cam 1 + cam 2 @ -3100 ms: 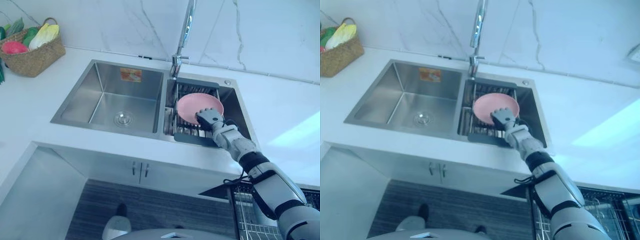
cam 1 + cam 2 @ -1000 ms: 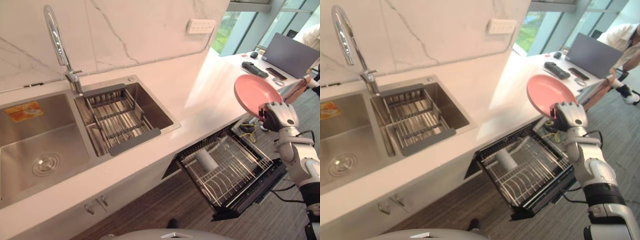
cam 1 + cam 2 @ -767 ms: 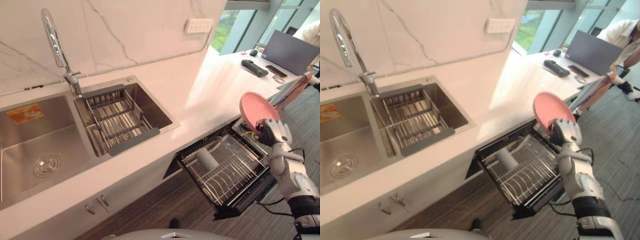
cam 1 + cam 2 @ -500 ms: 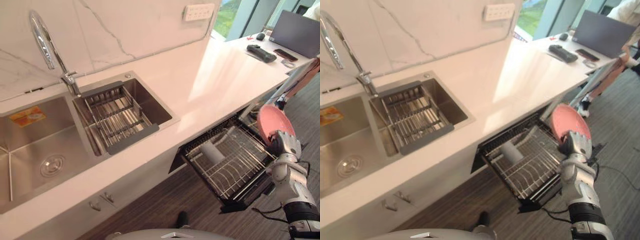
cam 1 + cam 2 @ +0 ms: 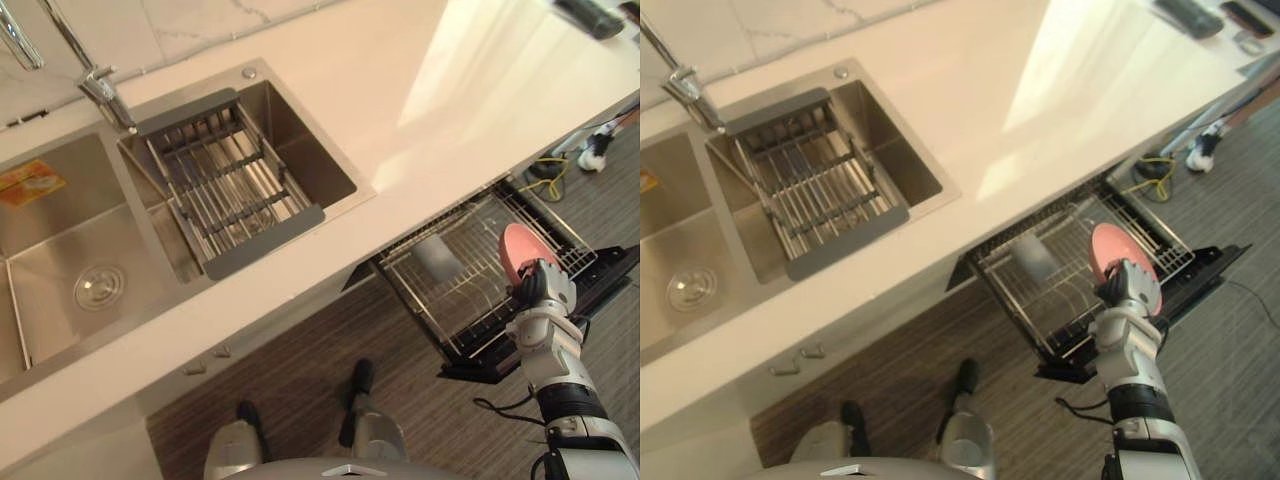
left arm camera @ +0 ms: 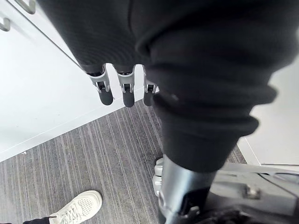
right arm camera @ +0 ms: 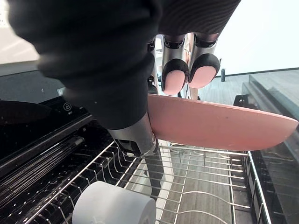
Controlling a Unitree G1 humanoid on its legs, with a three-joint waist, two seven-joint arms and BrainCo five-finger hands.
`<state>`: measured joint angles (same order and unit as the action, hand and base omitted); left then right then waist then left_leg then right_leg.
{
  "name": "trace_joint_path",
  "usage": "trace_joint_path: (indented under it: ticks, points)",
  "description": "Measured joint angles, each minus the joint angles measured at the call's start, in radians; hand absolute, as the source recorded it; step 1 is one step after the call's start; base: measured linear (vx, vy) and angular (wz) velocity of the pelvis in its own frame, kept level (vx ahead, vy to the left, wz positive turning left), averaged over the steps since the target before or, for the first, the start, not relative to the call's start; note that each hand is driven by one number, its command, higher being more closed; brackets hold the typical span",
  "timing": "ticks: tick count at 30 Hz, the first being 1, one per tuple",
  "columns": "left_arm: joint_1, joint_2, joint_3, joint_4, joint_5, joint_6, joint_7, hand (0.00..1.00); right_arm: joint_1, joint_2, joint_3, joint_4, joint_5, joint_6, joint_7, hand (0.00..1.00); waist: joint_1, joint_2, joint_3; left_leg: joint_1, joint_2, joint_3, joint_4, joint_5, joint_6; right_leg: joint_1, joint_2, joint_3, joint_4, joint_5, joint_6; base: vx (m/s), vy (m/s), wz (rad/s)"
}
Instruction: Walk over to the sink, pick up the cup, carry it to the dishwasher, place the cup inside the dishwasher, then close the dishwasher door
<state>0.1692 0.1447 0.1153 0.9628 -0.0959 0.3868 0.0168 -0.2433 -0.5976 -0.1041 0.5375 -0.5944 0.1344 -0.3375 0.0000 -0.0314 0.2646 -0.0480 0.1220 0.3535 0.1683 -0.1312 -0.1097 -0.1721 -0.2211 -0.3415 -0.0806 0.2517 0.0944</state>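
Standing nearly on edge just above the pulled-out dishwasher rack (image 5: 452,305), a pink plate (image 5: 520,249) is pinched at its rim by the right hand (image 5: 541,291), fingers (image 7: 175,74) curled over one face. A white cylinder (image 5: 437,258) lies in the rack near it, toward the counter (image 5: 430,90). The dishwasher door (image 5: 606,278) is open. The sink (image 5: 305,140) is well apart. The left hand (image 6: 124,91) hangs beside a white cabinet (image 6: 42,98), fingers straight, holding nothing.

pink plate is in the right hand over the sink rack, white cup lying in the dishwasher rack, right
No: the right hand holds the pink plate over the dishwasher rack, not the sink rack, as the left eye view shows. The white cup lies there.
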Motion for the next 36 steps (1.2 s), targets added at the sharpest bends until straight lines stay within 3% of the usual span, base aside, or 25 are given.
trace_joint_path:
  ticks: [5, 11, 23, 24, 29, 36]
  points:
    - [-0.029, 0.004, -0.001, -0.010, -0.022, -0.002, -0.005, 0.00, -0.067, -0.007, 0.025, 0.030, 0.022, 0.005, 0.001, 1.00, 0.002, 0.009, 0.063, -0.040, 0.000, -0.026, 0.033, -0.009, 0.005, -0.018, -0.003, -0.005, 0.000, 0.005, -0.004, -0.05, 0.008, 0.07]
    - [-0.056, 0.011, -0.010, -0.012, -0.064, -0.005, -0.009, 0.00, -0.169, -0.064, 0.052, 0.134, 0.211, 0.047, 0.003, 1.00, 0.010, 0.037, 0.120, -0.115, -0.001, -0.058, 0.069, -0.011, 0.008, -0.067, -0.006, -0.014, 0.001, 0.019, -0.013, -0.04, 0.010, 0.08]
    - [-0.066, 0.017, -0.048, -0.040, -0.099, -0.017, -0.010, 0.00, -0.325, -0.120, 0.008, 0.358, 0.572, 0.036, 0.006, 1.00, 0.022, 0.113, 0.204, -0.192, -0.005, -0.082, 0.091, -0.011, 0.010, -0.129, -0.011, -0.019, 0.009, 0.024, -0.020, -0.02, 0.015, 0.03]
    - [-0.067, 0.018, -0.049, -0.040, -0.099, -0.018, -0.010, 0.00, -0.342, -0.121, 0.001, 0.371, 0.582, 0.034, 0.006, 0.00, 0.024, 0.116, 0.205, -0.203, -0.006, -0.082, 0.091, -0.011, 0.011, -0.143, -0.011, -0.016, 0.010, 0.026, -0.022, -0.01, 0.040, -0.03]
    - [-0.071, 0.018, -0.057, -0.041, -0.099, -0.034, -0.010, 0.00, -0.371, -0.125, -0.001, 0.392, 0.586, 0.040, 0.004, 0.00, 0.025, 0.131, 0.216, -0.209, -0.010, -0.092, 0.091, -0.010, 0.012, -0.147, -0.012, -0.016, 0.010, 0.028, -0.023, 0.00, 0.033, 0.01]
    - [-0.071, 0.019, -0.082, -0.048, -0.100, -0.045, -0.023, 0.00, -0.402, -0.126, -0.001, 0.429, 0.574, 0.045, -0.065, 0.00, 0.028, 0.132, 0.216, -0.211, -0.010, -0.101, 0.091, -0.010, 0.012, -0.147, -0.012, -0.017, 0.010, 0.029, -0.026, -0.01, 0.018, 0.01]
